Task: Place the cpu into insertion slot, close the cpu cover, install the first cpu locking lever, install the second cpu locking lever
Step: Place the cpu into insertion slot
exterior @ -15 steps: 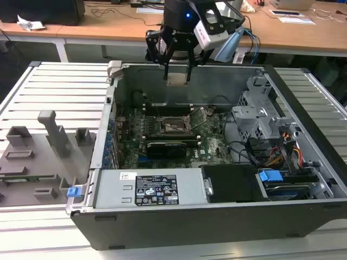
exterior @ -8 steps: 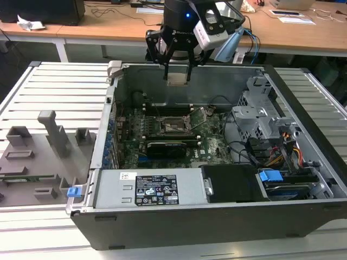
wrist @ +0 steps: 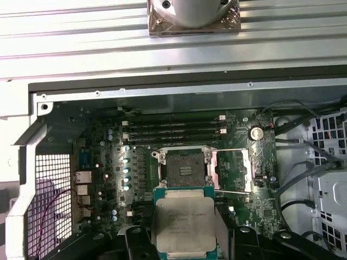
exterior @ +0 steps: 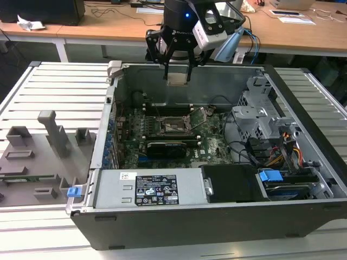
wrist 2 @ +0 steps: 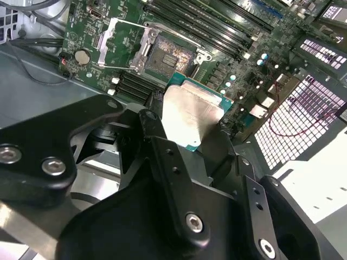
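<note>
My gripper [exterior: 178,75] hangs above the inside of the open computer case, shut on the cpu [exterior: 178,79], a flat pale square chip held by its edges. In both wrist views the cpu [wrist: 184,222] [wrist 2: 191,115] sits between the black fingers [wrist: 135,241], well above the board. Below it the insertion slot [wrist: 184,169] [wrist 2: 168,54] [exterior: 174,125] lies open, dark and square with a silvery rim. The cpu cover [wrist: 234,170] [wrist 2: 120,42] is swung back beside the slot. A thin locking lever [wrist: 233,191] stands loose next to it.
The green motherboard [exterior: 211,143] lies at the case bottom with memory slots [wrist: 173,130] behind the socket. A black card [exterior: 168,146], the power supply [exterior: 154,189] and the drive cage [exterior: 260,116] crowd it. A grey fixture plate [exterior: 38,157] lies at the exterior view's left.
</note>
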